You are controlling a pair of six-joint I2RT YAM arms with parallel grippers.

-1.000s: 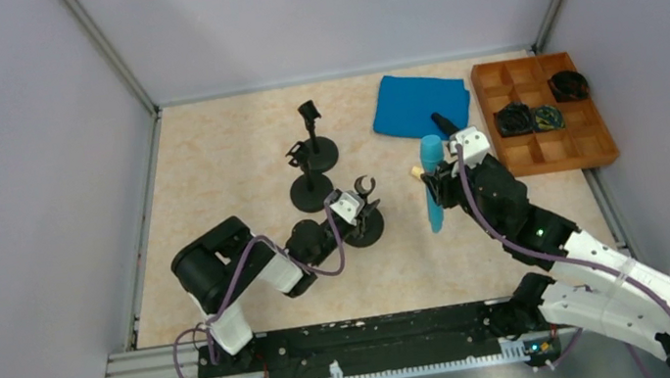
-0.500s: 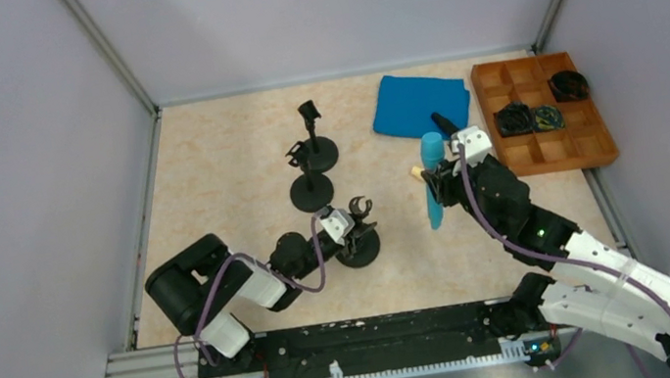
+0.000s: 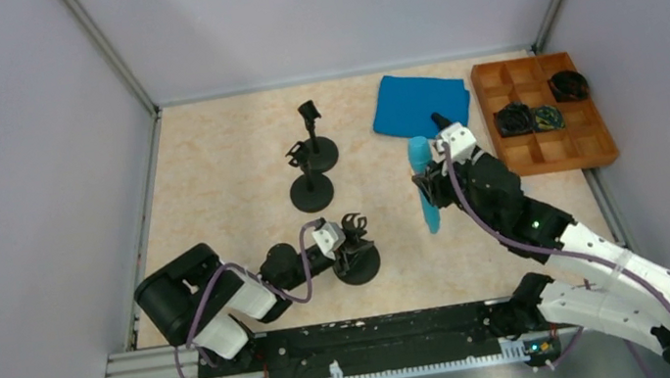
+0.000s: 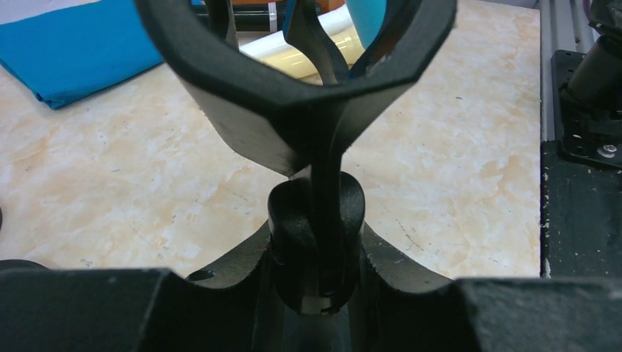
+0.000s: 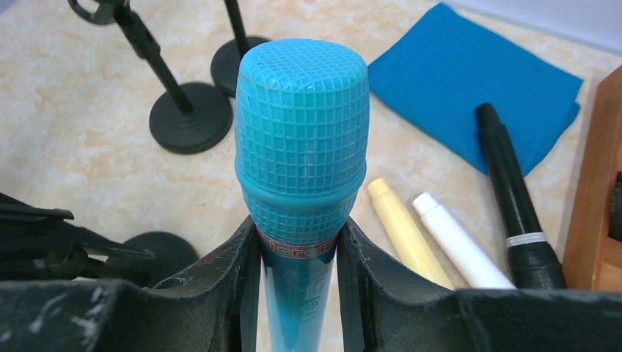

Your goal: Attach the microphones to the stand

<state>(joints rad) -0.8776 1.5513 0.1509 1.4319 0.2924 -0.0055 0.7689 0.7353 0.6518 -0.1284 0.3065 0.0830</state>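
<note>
**Operator:** Where is the blue one sitting?

**Spotter:** Your right fingers (image 5: 381, 293) are pinching the light blue microphone (image 5: 301, 147) just under its mesh head, pressing in from both sides. It is lying across the fingers with its head pointing toward the back. It is hanging over the worktop (image 3: 213, 196), between the near stand (image 3: 358, 263) and the tray (image 3: 560, 162).

**Operator:** And my left side?

**Spotter:** Your left fingers (image 4: 411, 293) are clamping the near stand's stem high up, and its forked clip is showing beyond them. The round base is sitting close to the worktop's front edge, just ahead of the rail (image 3: 332, 333).

**Operator:** How much room am I getting?

**Spotter:** You are getting a bare strip between that stand and the blue microphone. The middle stand (image 3: 312, 190) and the back stand (image 3: 318, 150) are standing behind, just beside each other and apart from your fingers. Wide bare worktop is running out to the left wall.

The right side is looking tighter. The cream microphone (image 5: 403, 227), the white microphone (image 5: 458, 246) and the black microphone (image 5: 513, 198) are lying side by side just beyond the blue one. The black one's far end is overlapping the near edge of the cloth (image 3: 418, 103). The tray is sitting against the worktop's right edge.
</note>
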